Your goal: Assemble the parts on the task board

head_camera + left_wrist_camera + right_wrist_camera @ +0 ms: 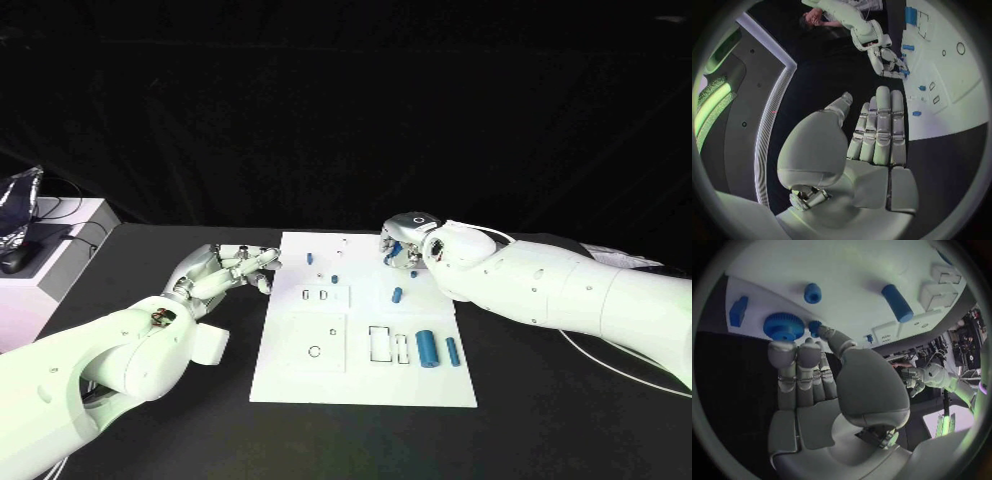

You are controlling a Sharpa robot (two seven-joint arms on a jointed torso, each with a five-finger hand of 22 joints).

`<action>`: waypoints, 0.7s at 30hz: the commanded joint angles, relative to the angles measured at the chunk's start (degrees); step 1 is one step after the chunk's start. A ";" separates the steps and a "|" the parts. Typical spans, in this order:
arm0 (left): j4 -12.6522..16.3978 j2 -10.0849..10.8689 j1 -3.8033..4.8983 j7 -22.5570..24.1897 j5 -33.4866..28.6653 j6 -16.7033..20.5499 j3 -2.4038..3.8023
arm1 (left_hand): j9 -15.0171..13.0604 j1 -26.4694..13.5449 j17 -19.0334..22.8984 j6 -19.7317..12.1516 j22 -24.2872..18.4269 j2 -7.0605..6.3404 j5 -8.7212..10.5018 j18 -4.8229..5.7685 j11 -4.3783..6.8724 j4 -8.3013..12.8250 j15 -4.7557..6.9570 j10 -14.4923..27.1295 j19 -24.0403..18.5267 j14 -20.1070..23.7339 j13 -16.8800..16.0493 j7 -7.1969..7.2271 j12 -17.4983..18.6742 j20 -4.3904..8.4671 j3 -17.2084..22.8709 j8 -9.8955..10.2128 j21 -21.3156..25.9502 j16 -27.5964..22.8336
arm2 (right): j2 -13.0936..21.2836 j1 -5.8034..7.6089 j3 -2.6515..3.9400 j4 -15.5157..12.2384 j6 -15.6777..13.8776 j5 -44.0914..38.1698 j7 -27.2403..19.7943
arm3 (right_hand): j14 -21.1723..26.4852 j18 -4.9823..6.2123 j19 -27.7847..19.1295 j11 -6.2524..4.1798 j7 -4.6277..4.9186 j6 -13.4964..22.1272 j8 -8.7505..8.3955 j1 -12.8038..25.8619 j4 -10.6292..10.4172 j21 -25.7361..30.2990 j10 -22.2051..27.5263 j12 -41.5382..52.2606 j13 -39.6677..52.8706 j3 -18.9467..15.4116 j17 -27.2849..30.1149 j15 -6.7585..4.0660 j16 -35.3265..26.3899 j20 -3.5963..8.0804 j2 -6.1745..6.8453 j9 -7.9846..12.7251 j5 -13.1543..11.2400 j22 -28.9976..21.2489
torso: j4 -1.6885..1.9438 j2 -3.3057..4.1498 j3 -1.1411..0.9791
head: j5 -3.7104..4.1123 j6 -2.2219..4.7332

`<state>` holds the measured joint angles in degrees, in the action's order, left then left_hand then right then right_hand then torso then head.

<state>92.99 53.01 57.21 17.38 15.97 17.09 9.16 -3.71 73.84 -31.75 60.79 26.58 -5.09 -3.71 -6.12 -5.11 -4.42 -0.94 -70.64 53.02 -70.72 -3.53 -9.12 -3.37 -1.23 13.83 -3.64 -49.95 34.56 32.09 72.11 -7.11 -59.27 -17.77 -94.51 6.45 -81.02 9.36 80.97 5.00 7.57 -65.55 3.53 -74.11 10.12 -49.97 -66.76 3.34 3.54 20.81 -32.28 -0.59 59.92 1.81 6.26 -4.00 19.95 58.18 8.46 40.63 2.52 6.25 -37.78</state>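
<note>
The white task board (361, 385) lies in the middle of the black table. On it are a thick blue cylinder (426, 348), a thinner one (451, 350) and small blue pieces (397, 294) (310, 258). My right hand (404, 243) is down at the board's far right part. Its thumb tip (824, 332) touches a small blue piece (814, 327) beside a blue gear (783, 326); whether that piece is pinched is unclear. A blue peg (812, 292) and blue cylinder (897, 302) lie beyond. My left hand (228, 270) (879, 130) holds nothing, fingers stretched, just off the board's left edge.
A white cabinet (65, 275) with a black mouse (18, 262) stands at the table's far left. A pale cable (613, 365) runs over the table under my right arm. White rectangular sockets (325, 295) (379, 343) sit in the board's middle.
</note>
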 commanded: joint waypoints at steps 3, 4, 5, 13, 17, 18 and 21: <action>-0.05 -0.05 0.01 -0.10 0.17 -0.52 0.05 | -0.07 -0.32 0.08 -0.52 -0.07 0.12 0.31 -0.22 -0.18 -0.04 -0.29 0.38 -0.06 0.16 -0.07 -0.08 -0.19 -0.34 -0.39 -0.08 -0.22 0.41 | -0.05 -0.04 0.02 -0.10 1.55 -1.15 0.17 | 0.00 1.26 0.61 -0.15 0.04 -0.49 0.06 0.44 0.03 0.73 -0.57 0.02 -0.07 0.62 0.00 -0.49 0.25 0.01 0.06 -0.03 -0.05 0.82 | 0.17 0.13 0.10 | 0.17 -0.09; -0.06 -0.05 0.01 -0.10 0.17 -0.52 0.06 | -0.07 -0.32 0.08 -0.52 -0.07 0.12 0.31 -0.22 -0.18 -0.04 -0.29 0.38 -0.06 0.16 -0.07 -0.08 -0.19 -0.34 -0.39 -0.08 -0.22 0.41 | -0.04 -0.04 0.02 -0.09 1.64 -1.15 0.18 | 0.00 1.20 0.80 -0.19 0.01 -0.61 0.06 0.45 0.03 0.88 -0.74 0.00 -0.08 0.68 -0.04 -0.53 0.28 0.05 0.05 -0.05 -0.02 1.44 | 0.20 0.14 0.12 | 0.19 -0.08; -0.07 -0.05 0.01 -0.12 0.17 -0.53 0.06 | -0.07 -0.32 0.08 -0.52 -0.07 0.12 0.31 -0.22 -0.18 -0.04 -0.29 0.38 -0.06 0.16 -0.07 -0.08 -0.19 -0.34 -0.39 -0.08 -0.22 0.41 | -0.04 -0.05 0.02 -0.05 1.81 -1.16 0.20 | 0.00 1.19 0.82 -0.20 0.00 -0.63 0.06 0.45 0.03 0.90 -0.76 0.00 -0.08 0.69 -0.05 -0.54 0.28 0.05 0.05 -0.05 -0.01 1.53 | 0.25 0.17 0.14 | 0.25 -0.11; -0.18 -0.04 0.00 -0.20 0.16 -0.57 0.06 | -0.07 -0.26 0.21 -0.54 -0.15 0.22 0.32 -0.25 -0.21 -0.02 -0.31 0.50 -0.06 0.20 -0.08 -0.11 -0.21 -0.36 -0.45 -0.09 -0.29 0.50 | 0.03 -0.14 0.01 0.24 2.56 -1.17 0.30 | -0.05 1.12 1.80 -0.23 -0.01 -0.76 0.04 0.47 0.03 4.05 -0.81 0.04 -0.06 0.68 -0.17 -0.56 0.18 0.09 0.06 -0.05 0.03 5.43 | 0.47 0.26 0.26 | 0.40 -0.17; -0.25 -0.03 0.00 -0.23 0.16 -0.60 0.06 | -0.07 -0.26 0.21 -0.54 -0.15 0.22 0.32 -0.25 -0.21 -0.02 -0.31 0.50 -0.06 0.20 -0.08 -0.11 -0.21 -0.36 -0.45 -0.09 -0.29 0.50 | 0.06 -0.16 0.01 0.27 2.67 -1.17 0.34 | -0.05 1.10 2.01 -0.29 -0.01 -0.84 0.06 0.40 0.10 4.49 -1.12 0.03 -0.07 0.82 -0.22 -0.59 0.23 0.12 -0.10 -0.05 0.25 6.05 | 0.50 0.29 0.30 | 0.39 -0.18; -0.27 -0.03 0.00 -0.24 0.16 -0.61 0.06 | -0.07 -0.26 0.21 -0.54 -0.15 0.22 0.32 -0.25 -0.21 -0.02 -0.31 0.50 -0.06 0.20 -0.08 -0.11 -0.21 -0.36 -0.45 -0.09 -0.29 0.50 | 0.08 -0.16 0.01 0.28 2.71 -1.17 0.35 | -0.05 1.10 2.01 -0.29 -0.01 -0.84 0.06 0.40 0.10 4.49 -1.12 0.03 -0.07 0.82 -0.22 -0.59 0.23 0.12 -0.10 -0.05 0.25 6.05 | 0.53 0.28 0.31 | 0.40 -0.21; -0.32 -0.05 0.00 -0.26 0.16 -0.65 0.06 | -0.07 -0.26 0.21 -0.54 -0.15 0.22 0.32 -0.25 -0.21 -0.02 -0.31 0.50 -0.06 0.20 -0.08 -0.11 -0.21 -0.36 -0.45 -0.09 -0.29 0.50 | 0.13 -0.17 0.01 0.36 2.82 -1.17 0.40 | -0.05 1.10 2.01 -0.29 -0.01 -0.84 0.06 0.40 0.10 4.49 -1.12 0.03 -0.07 0.82 -0.22 -0.59 0.23 0.12 -0.10 -0.05 0.25 6.05 | 0.66 0.31 0.35 | 0.56 -0.23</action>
<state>92.63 53.03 57.21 16.99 15.98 17.06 9.16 -3.70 73.84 -31.58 60.59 26.48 -5.09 -3.71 -6.12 -5.33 -4.42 -0.94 -70.43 53.03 -70.72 -3.53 -9.33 -3.32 -1.23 13.84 -3.64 -49.94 34.78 32.19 72.16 -6.97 -59.04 -16.77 -94.85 6.54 -81.09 9.34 82.59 4.60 7.64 -66.08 3.53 -74.11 10.15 -45.50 -67.57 3.29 3.42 21.33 -32.45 -0.93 59.91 1.84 6.27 -4.02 19.95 64.39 8.99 40.90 2.80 6.70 -38.00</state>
